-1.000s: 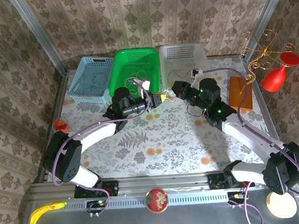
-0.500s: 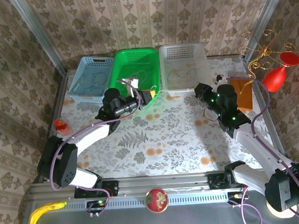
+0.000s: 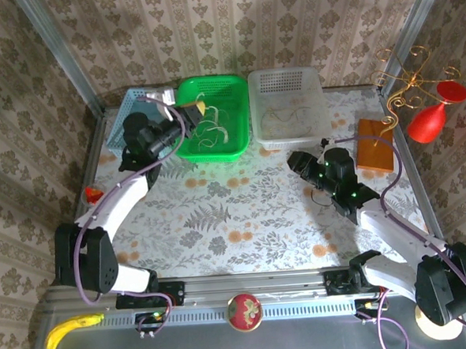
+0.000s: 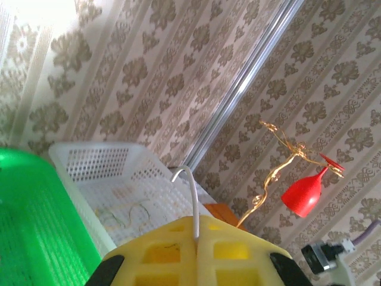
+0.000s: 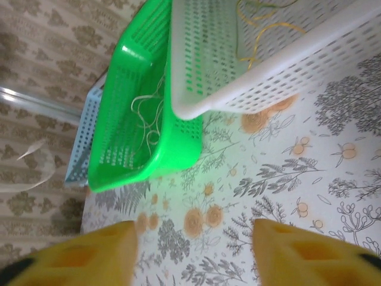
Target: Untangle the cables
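My left gripper (image 3: 196,107) hangs over the green basket (image 3: 239,146), shut on a whitish cable (image 3: 212,127) that trails down into it. In the left wrist view the yellow fingers (image 4: 238,250) pinch that cable (image 4: 194,199), and its end curls up above them. More whitish cables (image 5: 146,113) lie in the green basket (image 5: 178,149). Yellowish cables (image 3: 285,116) lie in the white basket (image 3: 283,80). My right gripper (image 3: 294,161) is open above the patterned table, in front of the white basket; nothing sits between its yellow fingers (image 5: 77,256).
A blue basket (image 3: 127,118) stands left of the green one, partly behind my left arm. An orange-brown block (image 3: 375,144) and a red glass on a gold stand (image 3: 431,119) are at the right edge. A small red object (image 3: 93,194) lies at the left edge.
My left arm swung left and back, carrying the whitish cable over the green basket. My right gripper opened and drew back toward the table's middle right.
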